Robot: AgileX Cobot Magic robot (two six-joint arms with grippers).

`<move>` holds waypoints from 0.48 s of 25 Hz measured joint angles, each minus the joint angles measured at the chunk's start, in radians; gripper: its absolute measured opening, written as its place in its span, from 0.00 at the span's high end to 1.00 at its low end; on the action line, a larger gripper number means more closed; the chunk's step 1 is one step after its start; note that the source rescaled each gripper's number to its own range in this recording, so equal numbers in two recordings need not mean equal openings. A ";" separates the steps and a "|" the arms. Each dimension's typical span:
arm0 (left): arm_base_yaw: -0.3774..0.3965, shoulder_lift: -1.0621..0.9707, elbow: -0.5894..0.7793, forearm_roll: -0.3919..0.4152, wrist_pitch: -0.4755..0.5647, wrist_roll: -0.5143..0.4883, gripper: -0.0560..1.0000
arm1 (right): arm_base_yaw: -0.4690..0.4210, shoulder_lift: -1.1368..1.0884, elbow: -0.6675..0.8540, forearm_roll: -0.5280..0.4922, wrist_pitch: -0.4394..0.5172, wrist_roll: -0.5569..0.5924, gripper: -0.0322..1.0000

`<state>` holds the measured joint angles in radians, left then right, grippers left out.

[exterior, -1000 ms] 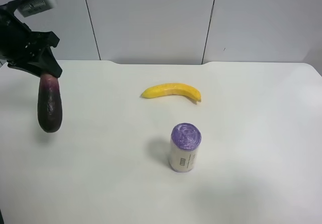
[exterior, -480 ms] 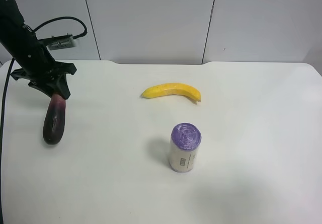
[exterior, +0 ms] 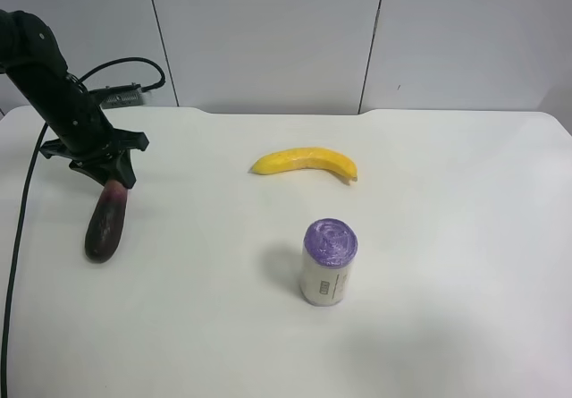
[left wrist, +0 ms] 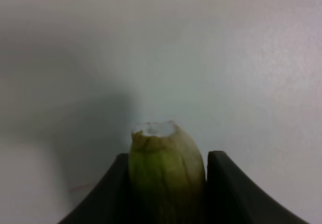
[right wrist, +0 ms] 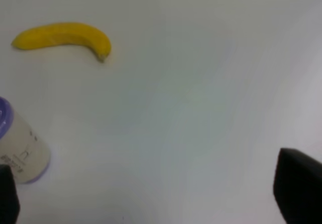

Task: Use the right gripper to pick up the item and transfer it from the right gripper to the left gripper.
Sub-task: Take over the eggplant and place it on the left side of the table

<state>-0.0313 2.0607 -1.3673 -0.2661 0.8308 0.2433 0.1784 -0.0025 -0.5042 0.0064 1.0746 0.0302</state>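
White wall panels (exterior: 268, 31) with thin dark seams stand behind a plain white table (exterior: 447, 237), seen from a high camera.

At the far left of that view, a black arm with a looped black cable (exterior: 134, 62) reaches down over the table. It ends in the left gripper (exterior: 113, 182), a black two-finger claw. The claw is closed tight on the pinkish stem end of the toy eggplant (exterior: 105, 228). The eggplant hangs down and slightly left from the claw, and its glossy dark purple body points at the table. Its lower end is at the table surface near the left edge; whether it touches cannot be told. The left wrist camera shows the left gripper (left wrist: 167, 199) from close up: two black fingers (left wrist: 229, 189) press against both sides of the eggplant's (left wrist: 166, 156) tan-green stem tip, with bare white table beyond.

Near the middle of the table lies a yellow banana (exterior: 306, 162), well apart from the eggplant. Just in front of it stands a white cylinder (exterior: 327, 264) with a purple lid, upright.

Further right the table is bare white.

The right wrist camera shows the right gripper (right wrist: 148, 183) with its two black fingertips (right wrist: 297, 183) spread wide at the edges of the picture, holding nothing. Beyond them are the banana (right wrist: 65, 35) and part of the cylinder (right wrist: 20, 151).
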 joint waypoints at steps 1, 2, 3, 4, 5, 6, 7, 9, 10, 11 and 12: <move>0.000 0.006 0.000 0.000 -0.008 0.000 0.94 | 0.000 0.000 0.000 0.000 0.000 0.000 0.00; 0.000 0.007 0.000 0.000 -0.015 0.000 0.94 | 0.000 0.000 0.000 0.000 0.000 0.000 0.00; 0.000 0.008 0.001 0.000 -0.022 0.000 0.94 | 0.000 0.000 0.000 0.000 0.000 0.000 0.00; 0.000 0.008 0.001 0.000 -0.029 0.000 0.94 | 0.000 0.000 0.000 0.000 0.000 0.000 0.00; 0.000 0.008 0.001 0.000 -0.034 0.000 0.94 | 0.000 0.000 0.000 0.000 0.000 0.000 0.00; 0.000 0.008 0.001 0.000 -0.043 0.000 0.94 | 0.000 0.000 0.000 0.000 0.000 0.000 0.00; 0.000 0.008 0.001 0.000 -0.048 0.000 0.94 | 0.000 0.000 0.000 0.000 0.000 0.000 0.00; 0.000 0.008 0.001 0.000 -0.049 0.000 0.94 | 0.000 0.000 0.000 0.000 0.000 0.000 0.00; 0.000 0.008 0.001 0.000 -0.050 0.000 0.94 | 0.000 0.000 0.000 0.000 0.000 0.000 0.00; 0.000 0.008 0.001 0.000 -0.051 0.000 0.94 | 0.000 0.000 0.000 0.000 0.000 0.000 0.00; 0.000 0.008 0.001 0.000 -0.052 0.000 0.94 | 0.000 0.000 0.000 0.000 0.000 0.000 0.00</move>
<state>-0.0313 2.0691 -1.3664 -0.2661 0.7789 0.2433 0.1784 -0.0025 -0.5042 0.0064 1.0746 0.0302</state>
